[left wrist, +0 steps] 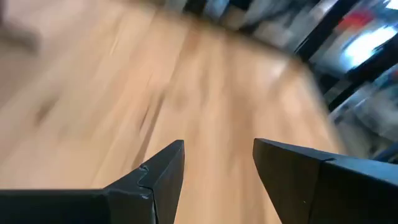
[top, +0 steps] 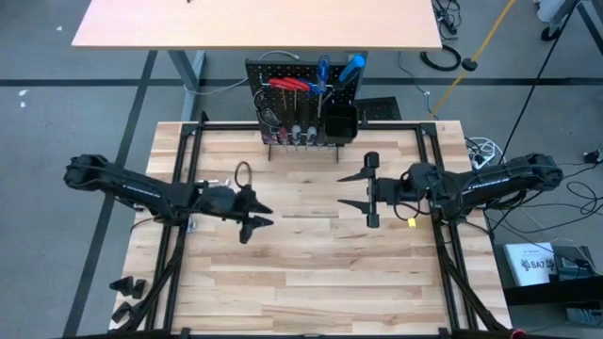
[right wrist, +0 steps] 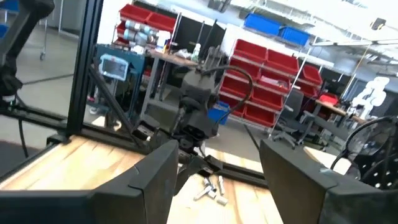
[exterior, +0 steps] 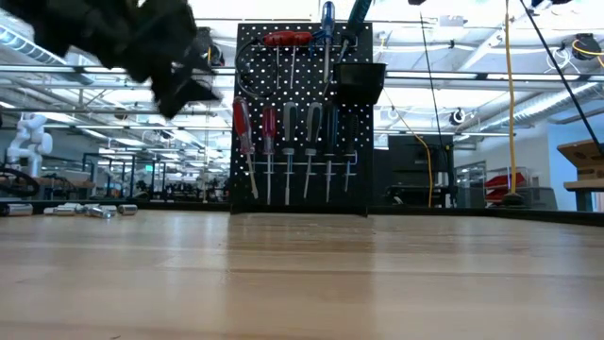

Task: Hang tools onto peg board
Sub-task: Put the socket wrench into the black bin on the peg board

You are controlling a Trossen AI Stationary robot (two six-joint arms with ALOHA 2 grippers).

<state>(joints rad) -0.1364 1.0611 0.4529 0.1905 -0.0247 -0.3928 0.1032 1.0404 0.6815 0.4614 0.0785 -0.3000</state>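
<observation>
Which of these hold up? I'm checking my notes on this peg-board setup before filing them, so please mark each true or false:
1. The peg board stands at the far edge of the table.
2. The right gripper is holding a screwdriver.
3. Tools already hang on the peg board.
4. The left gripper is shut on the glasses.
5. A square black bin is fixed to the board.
1. True: the peg board stands at the table's far edge.
2. False: the right gripper is open and empty.
3. True: screwdrivers hang in a row.
4. False: the left gripper is open, holding nothing.
5. True: the black bin sits on the board.
</observation>
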